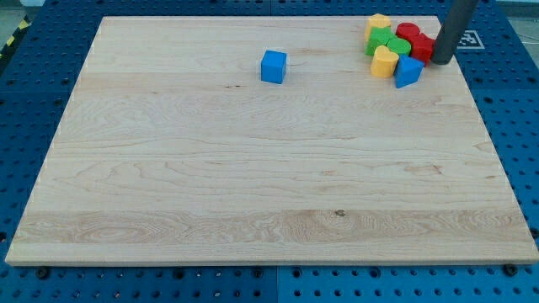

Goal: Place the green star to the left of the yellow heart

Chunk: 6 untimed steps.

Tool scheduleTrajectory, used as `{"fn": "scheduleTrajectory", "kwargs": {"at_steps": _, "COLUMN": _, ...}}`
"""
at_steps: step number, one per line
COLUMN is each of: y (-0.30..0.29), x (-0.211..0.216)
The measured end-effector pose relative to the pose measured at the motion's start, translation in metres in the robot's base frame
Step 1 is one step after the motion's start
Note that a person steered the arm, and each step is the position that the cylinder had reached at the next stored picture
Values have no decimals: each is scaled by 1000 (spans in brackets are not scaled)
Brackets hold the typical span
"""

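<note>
The wooden board (253, 168) carries one blue cube (274, 66) alone, plus a cluster at its two o'clock corner: two yellow, two red, one blue, two green. The green star (386, 41) sits at nine o'clock from my tip (441, 61), which is a bare rod, gripping nothing.

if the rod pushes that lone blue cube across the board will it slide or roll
The blue cube probably slides rather than rolls: it sits flat on the smooth wooden board. It looks rigid, and an off-centre push may spin it. My tip is far off, beside the cluster.
</note>
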<state>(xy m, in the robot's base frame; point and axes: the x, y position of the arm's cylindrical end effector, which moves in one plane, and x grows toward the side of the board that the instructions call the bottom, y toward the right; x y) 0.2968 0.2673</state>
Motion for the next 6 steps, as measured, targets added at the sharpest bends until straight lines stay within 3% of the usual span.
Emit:
{"fn": "scheduleTrajectory", "kwargs": {"at_steps": 3, "y": 2, "x": -92}}
{"fn": "scheduleTrajectory", "kwargs": {"at_steps": 4, "y": -42, "x": -88}}
{"fn": "scheduleTrajectory", "kwargs": {"at_steps": 6, "y": -85, "x": -26}}
